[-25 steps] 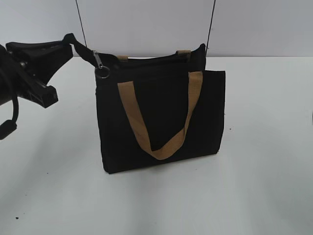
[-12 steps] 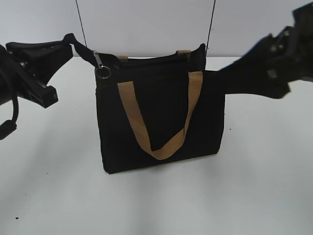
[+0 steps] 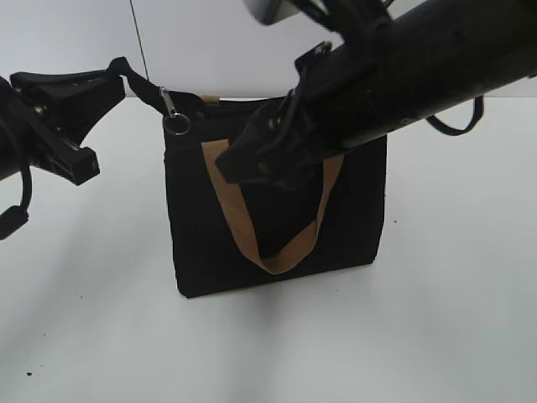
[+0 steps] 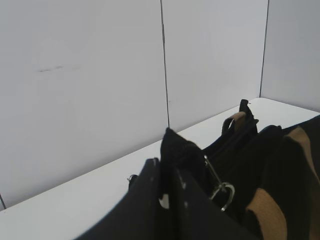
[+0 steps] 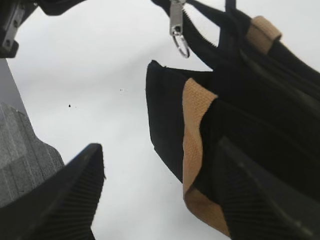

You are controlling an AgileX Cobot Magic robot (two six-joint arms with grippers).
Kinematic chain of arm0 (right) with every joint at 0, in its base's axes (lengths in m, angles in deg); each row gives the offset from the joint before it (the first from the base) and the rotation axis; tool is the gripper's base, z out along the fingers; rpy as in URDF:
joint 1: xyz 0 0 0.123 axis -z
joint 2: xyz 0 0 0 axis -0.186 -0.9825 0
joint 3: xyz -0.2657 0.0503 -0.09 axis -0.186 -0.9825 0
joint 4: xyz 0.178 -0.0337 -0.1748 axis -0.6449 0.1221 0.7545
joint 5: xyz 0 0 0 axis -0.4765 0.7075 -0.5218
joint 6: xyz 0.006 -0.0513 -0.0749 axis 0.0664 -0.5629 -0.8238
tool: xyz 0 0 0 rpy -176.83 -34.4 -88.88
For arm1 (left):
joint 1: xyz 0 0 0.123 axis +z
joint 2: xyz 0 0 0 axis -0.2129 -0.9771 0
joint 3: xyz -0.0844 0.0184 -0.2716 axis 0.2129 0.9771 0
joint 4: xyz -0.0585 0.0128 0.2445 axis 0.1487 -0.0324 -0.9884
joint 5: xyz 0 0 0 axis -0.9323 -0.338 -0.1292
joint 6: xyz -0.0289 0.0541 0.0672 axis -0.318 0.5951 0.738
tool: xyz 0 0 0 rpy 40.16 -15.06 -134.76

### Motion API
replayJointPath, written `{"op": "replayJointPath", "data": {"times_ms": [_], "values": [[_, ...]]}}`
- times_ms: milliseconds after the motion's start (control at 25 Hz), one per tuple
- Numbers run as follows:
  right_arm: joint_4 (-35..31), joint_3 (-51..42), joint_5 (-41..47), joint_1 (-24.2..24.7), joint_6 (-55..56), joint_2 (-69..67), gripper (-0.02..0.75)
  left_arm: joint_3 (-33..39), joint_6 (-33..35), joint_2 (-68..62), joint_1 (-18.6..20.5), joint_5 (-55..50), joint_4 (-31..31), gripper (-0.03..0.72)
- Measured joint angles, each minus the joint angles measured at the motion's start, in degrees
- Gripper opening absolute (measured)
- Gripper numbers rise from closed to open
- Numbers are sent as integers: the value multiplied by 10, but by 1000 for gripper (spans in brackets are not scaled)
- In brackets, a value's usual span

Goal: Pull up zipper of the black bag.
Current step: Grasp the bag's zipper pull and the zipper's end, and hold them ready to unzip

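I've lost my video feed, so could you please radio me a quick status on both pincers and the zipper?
Left pincer shut on black bag's corner tab. Right pincer open, short of small silver ring-pull zipper. Boxy black fabric bag upright; nothing blocking.

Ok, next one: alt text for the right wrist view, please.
The right tool hangs open, with the corner of the black bag and one tan handle showing between its two ridged dark fingers. Above, the silver zipper with its ring pull hangs at the bag's top edge over the white table.
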Motion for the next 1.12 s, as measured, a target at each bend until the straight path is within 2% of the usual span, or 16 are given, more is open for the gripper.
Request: {"op": "replayJointPath", "data": {"times_ms": [400, 680, 1120], "values": [[-1, 17, -119, -63, -69, -90, 515, 0, 0, 0, 0, 0, 0, 27], [-2, 85, -129, -65, -71, -137, 371, 0, 0, -3, 0, 0, 0, 27], [-2, 94, -164, -65, -72, -173, 213, 0, 0, -3, 0, -1, -1, 26]]}}
